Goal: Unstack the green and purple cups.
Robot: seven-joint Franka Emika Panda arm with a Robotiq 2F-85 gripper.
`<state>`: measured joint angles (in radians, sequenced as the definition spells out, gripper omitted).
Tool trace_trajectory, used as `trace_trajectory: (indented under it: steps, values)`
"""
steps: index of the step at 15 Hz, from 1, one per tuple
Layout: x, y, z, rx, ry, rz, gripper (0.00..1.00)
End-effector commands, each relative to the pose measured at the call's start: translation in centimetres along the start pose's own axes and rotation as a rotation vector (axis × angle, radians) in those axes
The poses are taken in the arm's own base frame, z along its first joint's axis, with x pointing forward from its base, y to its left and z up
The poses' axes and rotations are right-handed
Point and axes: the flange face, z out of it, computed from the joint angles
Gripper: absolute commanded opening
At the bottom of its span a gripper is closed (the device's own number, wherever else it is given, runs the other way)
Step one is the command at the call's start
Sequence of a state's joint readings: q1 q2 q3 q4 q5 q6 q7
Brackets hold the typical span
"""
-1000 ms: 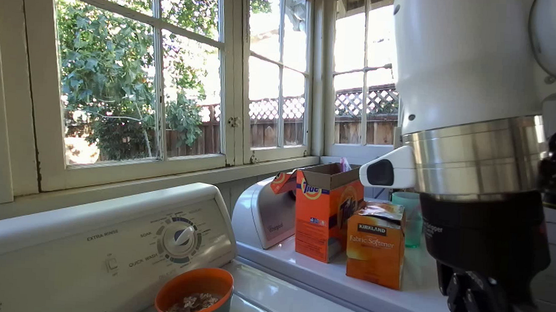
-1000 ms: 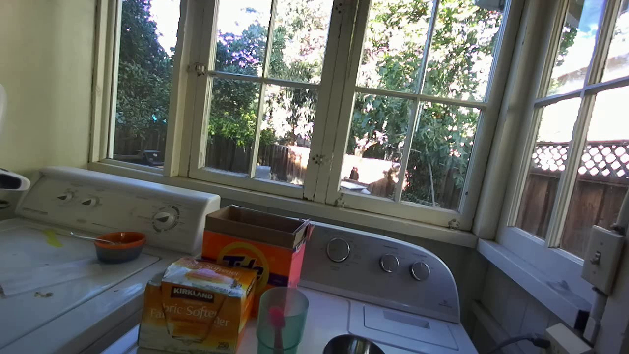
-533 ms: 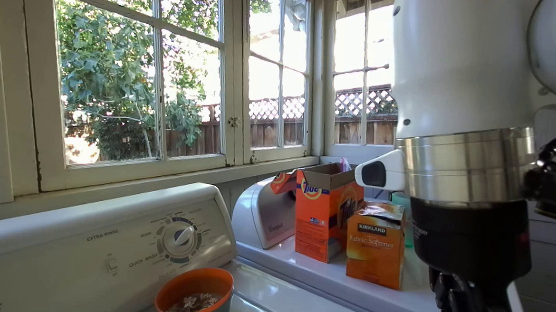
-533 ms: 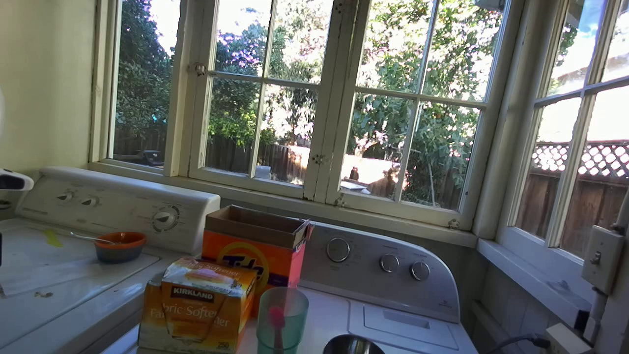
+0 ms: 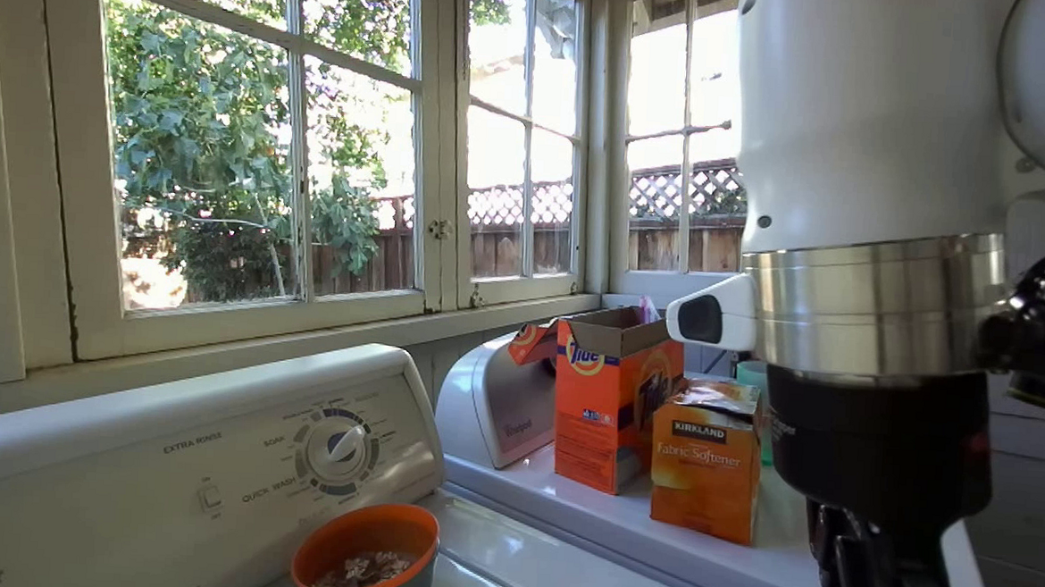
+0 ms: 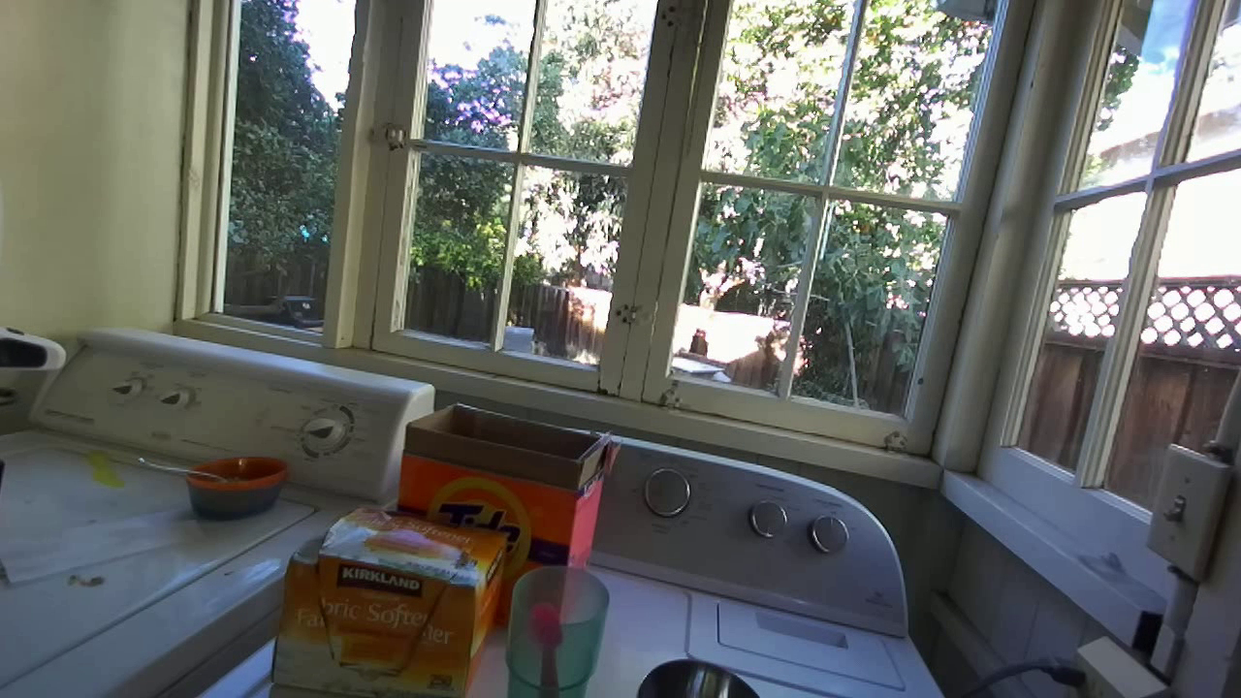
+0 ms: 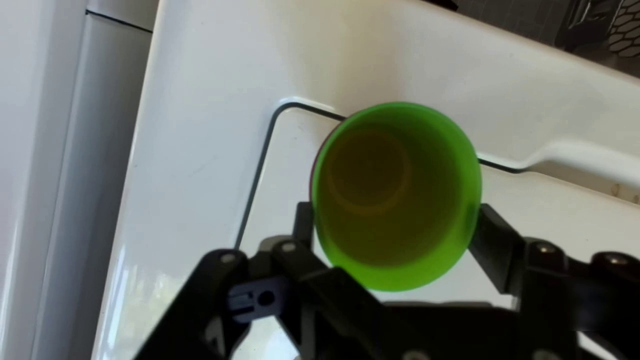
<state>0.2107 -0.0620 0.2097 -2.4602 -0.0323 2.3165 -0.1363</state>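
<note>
From where I stood, the white robot arm [image 5: 871, 124] hung down with its black two-fingered gripper [image 7: 395, 217] clamped on a bright green round cup [image 7: 400, 190], its fingers [image 7: 303, 220] against opposite sides just at the rim. The wrist view looked down into the cup, over a glossy white appliance top [image 7: 210, 125]; whether its base touched that surface, I couldn't tell. A thin reddish edge [image 7: 312, 180] peeked out along the left of the rim, too slight to call the purple cup for certain.

In both exterior views, an open-topped orange cardboard Tide box [image 6: 499, 523] stood behind a smaller yellow-orange Kirkland fabric softener box [image 6: 388, 620]. A translucent teal tumbler [image 6: 587, 620], a pink-headed utensil [image 6: 545, 625] inside it, stood just beside them, near a shiny metal bowl [image 6: 669, 681] cut off by the edge. On the neighbouring white washer [image 6: 233, 378] sat an orange-lined blue-grey bowl [image 6: 233, 501] holding pale flakes [image 5: 369, 572], a thin spoon-like handle [image 6: 175, 467] leaning out over its rim.
</note>
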Motion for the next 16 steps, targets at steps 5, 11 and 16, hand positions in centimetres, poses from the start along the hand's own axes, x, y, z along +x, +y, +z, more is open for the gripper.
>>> trace_trajectory:
  steps: [5,11,16]
  values:
    - [-1.0,-0.1,-0.9,-0.062,0.018,0.037,0.52]
    - [-1.9,0.5,-3.0,-0.029,0.074,0.011,0.52]
    - [-2.0,1.2,-3.3,-0.028,0.068,0.01,0.52]
